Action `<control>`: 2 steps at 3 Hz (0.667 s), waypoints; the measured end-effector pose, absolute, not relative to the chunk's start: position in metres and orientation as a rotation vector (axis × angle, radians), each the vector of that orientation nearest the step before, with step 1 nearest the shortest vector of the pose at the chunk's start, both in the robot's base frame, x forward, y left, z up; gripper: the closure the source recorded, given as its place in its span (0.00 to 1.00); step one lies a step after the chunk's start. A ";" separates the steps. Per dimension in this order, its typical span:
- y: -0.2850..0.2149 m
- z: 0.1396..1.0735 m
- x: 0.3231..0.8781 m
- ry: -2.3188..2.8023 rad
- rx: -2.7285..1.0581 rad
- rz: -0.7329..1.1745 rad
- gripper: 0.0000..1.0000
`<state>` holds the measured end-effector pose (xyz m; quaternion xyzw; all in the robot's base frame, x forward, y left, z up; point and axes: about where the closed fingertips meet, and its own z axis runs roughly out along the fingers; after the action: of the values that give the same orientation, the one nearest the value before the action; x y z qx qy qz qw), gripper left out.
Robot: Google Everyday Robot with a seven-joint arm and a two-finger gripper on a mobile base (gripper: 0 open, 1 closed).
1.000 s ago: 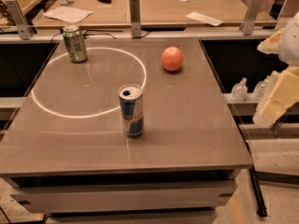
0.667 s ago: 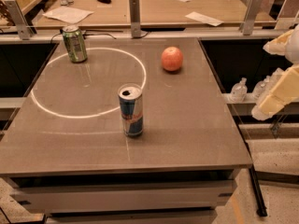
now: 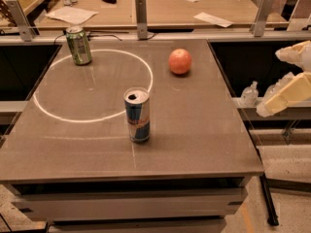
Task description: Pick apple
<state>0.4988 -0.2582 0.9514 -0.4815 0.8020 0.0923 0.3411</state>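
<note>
Not much has changed from a second ago. The gripper (image 3: pixel 267 83) is still off the right side of the table (image 3: pixel 204 130), up in the air and well apart from the apple (image 3: pixel 180 61). Its lower finger (image 3: pixel 286 97) sits a little lower than before. The two fingers are spread apart with nothing between them. The apple and both cans have not moved.

The table top is flat, smooth and grey-brown, and a little shiny. A thin white ring (image 3: pixel 87 121) is drawn on its left half. The fingers are pale cream and look like blocks with flat sides.

The apple is small and round, with smooth skin. It is orange-red with a paler yellow patch near the top. It sits near the back of the table, just outside the ring on the right (it is shorter than either can). A blue and silver can (image 3: pixel 137 115) stands upright in the middle of the table, with its top open. A green can (image 3: pixel 78 45) stands at the back left, on the line of the ring.
</note>
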 end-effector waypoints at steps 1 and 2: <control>-0.255 0.936 0.519 2.119 -1.150 0.246 0.00; -0.247 0.901 0.556 2.183 -0.995 0.274 0.00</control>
<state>0.5557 -0.2466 0.9006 -0.3853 0.8450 0.1062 0.3554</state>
